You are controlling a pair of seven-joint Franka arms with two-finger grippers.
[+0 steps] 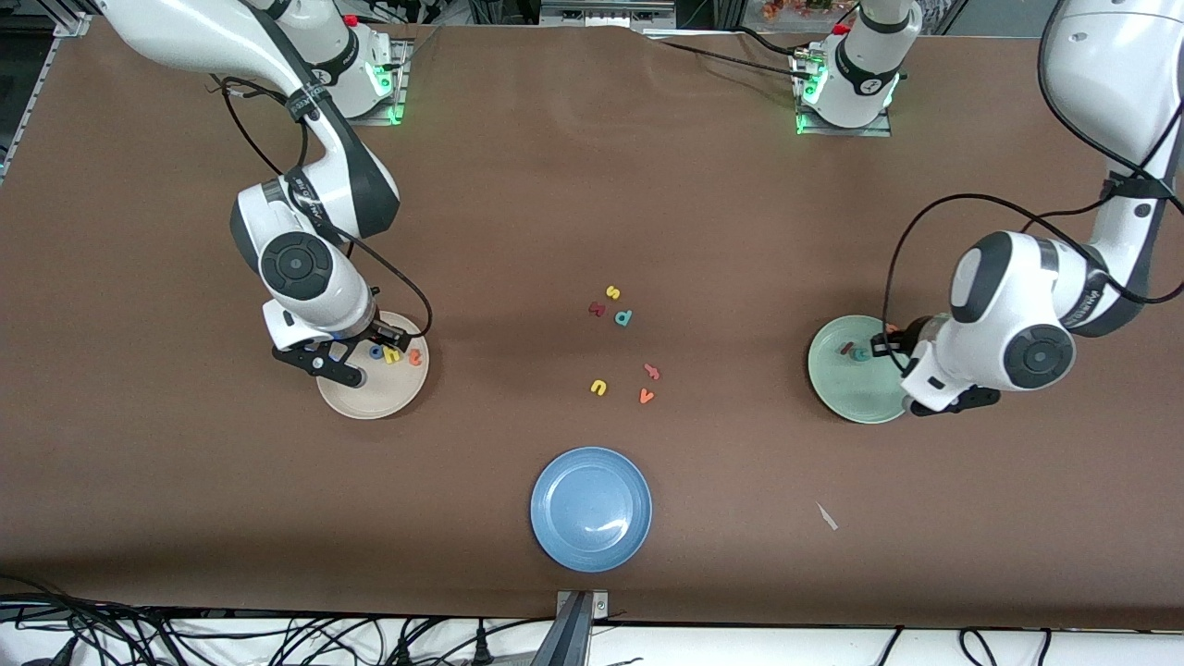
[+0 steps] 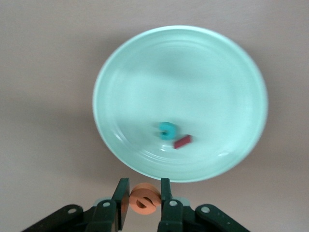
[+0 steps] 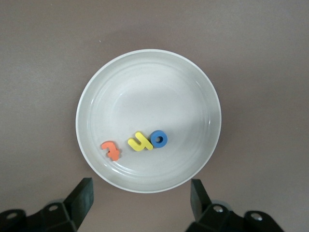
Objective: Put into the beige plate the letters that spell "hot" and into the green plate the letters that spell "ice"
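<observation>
Right gripper point(image 3: 140, 200) over beige plate point(image 3: 193, 82) — fingers wide, empty; "h" point(image 3: 139, 141), "o" point(image 3: 159, 139), "t" point(image 3: 111, 150) inside. Left gripper point(image 2: 143, 195) at green plate's point(image 2: 217, 63) six-o'clock rim — fingers pinching orange "e" point(image 2: 144, 199); "c" point(image 2: 166, 130), "i" point(image 2: 183, 141) inside.

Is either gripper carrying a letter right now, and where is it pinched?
The left gripper holds the orange "e" by its two outer sides, at the green plate's rim. The right gripper is open over the beige plate, holding nothing.
</observation>
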